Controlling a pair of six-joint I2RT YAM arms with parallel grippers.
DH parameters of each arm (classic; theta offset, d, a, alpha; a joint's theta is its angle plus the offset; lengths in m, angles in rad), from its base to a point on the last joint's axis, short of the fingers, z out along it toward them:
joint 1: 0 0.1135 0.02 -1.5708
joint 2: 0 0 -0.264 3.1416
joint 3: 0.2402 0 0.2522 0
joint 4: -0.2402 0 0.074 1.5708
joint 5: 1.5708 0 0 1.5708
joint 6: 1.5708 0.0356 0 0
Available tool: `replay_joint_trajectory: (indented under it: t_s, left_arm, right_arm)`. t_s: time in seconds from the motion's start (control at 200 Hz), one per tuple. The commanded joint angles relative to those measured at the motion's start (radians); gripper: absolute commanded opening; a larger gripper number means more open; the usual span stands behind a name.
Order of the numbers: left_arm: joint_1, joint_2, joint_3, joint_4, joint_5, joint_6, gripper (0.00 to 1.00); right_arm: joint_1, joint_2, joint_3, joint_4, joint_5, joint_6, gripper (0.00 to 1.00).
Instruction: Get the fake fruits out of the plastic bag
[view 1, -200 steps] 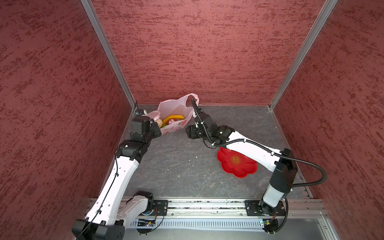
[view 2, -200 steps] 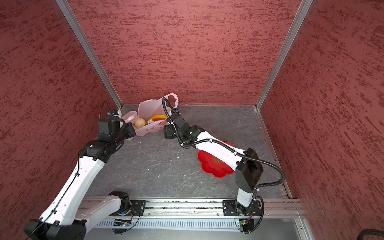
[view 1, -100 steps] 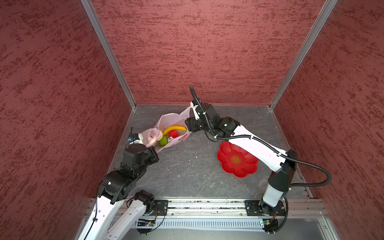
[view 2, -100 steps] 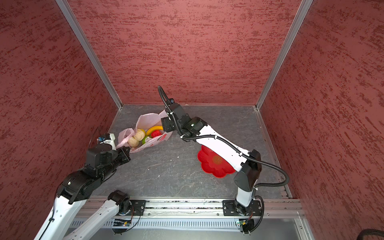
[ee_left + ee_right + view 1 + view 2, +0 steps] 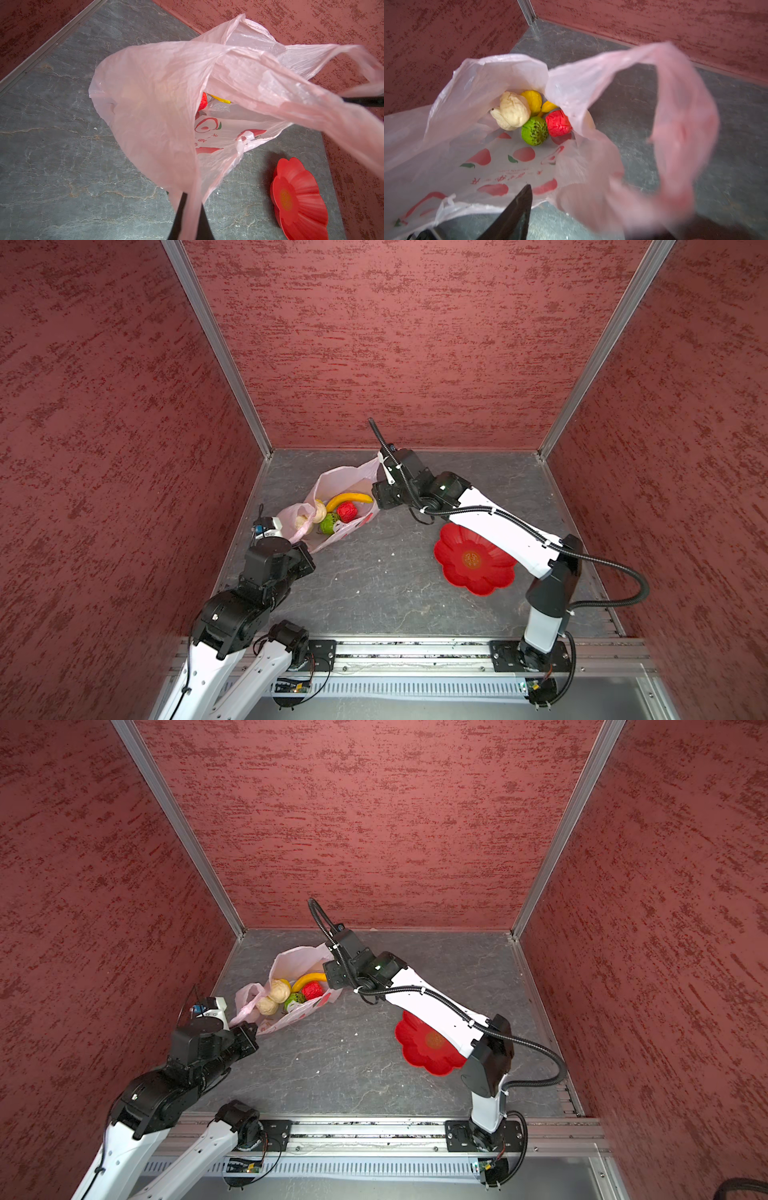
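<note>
Plastic bag: on the table, mouth spread between the two arms; every fruit lies inside it.
Left gripper: clamped tight on one loop handle of the bag.
Right gripper: at the bag's opposite rim, jaws well apart; the other handle looks hooked over one finger, not pinched. Blurred, so unsure.
Fruits: banana, red ball, green ball, beige ball, second beige ball, yellow ball, bunched at the bag's bottom.
Risk, tear: the film is thin; arms pulling opposite ways could split a handle.
Risk, slip: a hooked handle could slide off, and the mouth would drop over the fruits.
Risk, spill: tipping the bag may roll balls out across the table.
In the way: a fold of bag film hangs over part of the banana; neither gripper is free to reach in.
Around: red flower plate well apart from the bag, under the right arm; walls close behind the bag.
</note>
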Motion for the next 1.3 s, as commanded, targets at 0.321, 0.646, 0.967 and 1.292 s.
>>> replay_joint_trajectory:
  t_s: [0.321,0.646,0.967,1.292]
  left_arm:
    - [-0.004,-0.004,0.011,0.026,-0.003,0.008,0.04]
    - [-0.004,-0.033,0.013,-0.028,-0.018,-0.015,0.04]
    - [-0.004,-0.033,0.005,-0.072,-0.052,-0.049,0.05]
    - [-0.004,-0.006,0.006,-0.027,-0.076,-0.062,0.18]
  right_arm:
    - [-0.004,-0.167,-0.258,0.17,-0.053,0.127,0.77]
    - [-0.061,-0.071,-0.273,0.293,-0.169,0.105,0.78]
    - [-0.108,0.062,-0.208,0.387,-0.281,0.015,0.79]
    - [-0.127,0.149,-0.131,0.44,-0.39,-0.04,0.4]
